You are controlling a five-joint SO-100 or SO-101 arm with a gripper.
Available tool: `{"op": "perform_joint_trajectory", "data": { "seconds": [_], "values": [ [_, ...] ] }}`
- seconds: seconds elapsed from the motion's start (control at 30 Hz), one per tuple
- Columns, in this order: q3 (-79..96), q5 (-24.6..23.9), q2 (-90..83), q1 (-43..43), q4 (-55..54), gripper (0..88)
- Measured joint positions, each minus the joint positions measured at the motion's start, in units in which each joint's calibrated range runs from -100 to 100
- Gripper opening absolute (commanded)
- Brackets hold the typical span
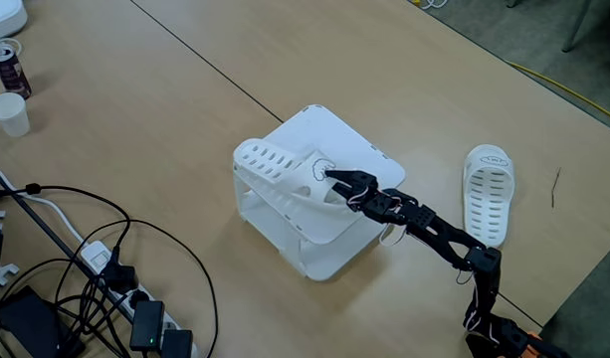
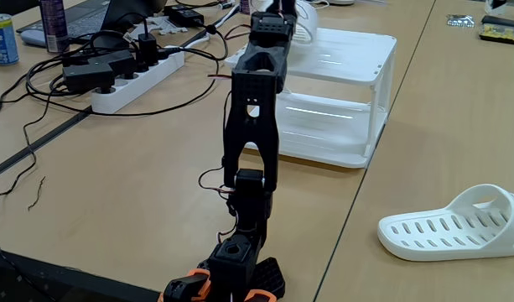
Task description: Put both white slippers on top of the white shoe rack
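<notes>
The white shoe rack [image 1: 356, 139] stands mid-table; in a fixed view its two tiers [image 2: 349, 63] rise just behind the arm. One white slipper [image 1: 275, 171] lies tilted across the rack's top, its heel end hanging over the left edge. My gripper [image 1: 336, 179] is shut on this slipper's strap near the small dark mark. The black arm [image 2: 252, 109] hides the fingers from behind, and a bit of the strap [image 2: 308, 23] shows beside it. The other white slipper [image 1: 489, 194] lies flat on the table right of the rack, also seen at the lower right [image 2: 458, 225].
A power strip [image 2: 131, 84] and tangled black cables [image 1: 96, 268] lie left of the rack. A paper cup [image 1: 9, 112] and a drink can [image 1: 8, 66] stand at the far left. The table edge [image 1: 573, 94] runs along the upper right.
</notes>
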Motion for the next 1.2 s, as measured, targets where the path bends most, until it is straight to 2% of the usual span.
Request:
{"op": "perform_joint_trajectory", "data": {
  "seconds": [0.3,0.37,0.47,0.57,0.83,1.2],
  "values": [
    [0.5,0.0,-0.1,-0.2,0.0,1.3],
    [1.9,0.0,-0.2,-0.3,-0.1,4.9],
    [3.8,0.0,-1.3,-0.3,-0.1,14.7],
    [4.9,0.0,-1.6,-0.3,-0.1,19.3],
    [5.0,0.0,-1.6,-0.4,-0.1,19.9],
    [5.0,0.0,-1.6,-4.9,-0.1,19.8]
  ]
}}
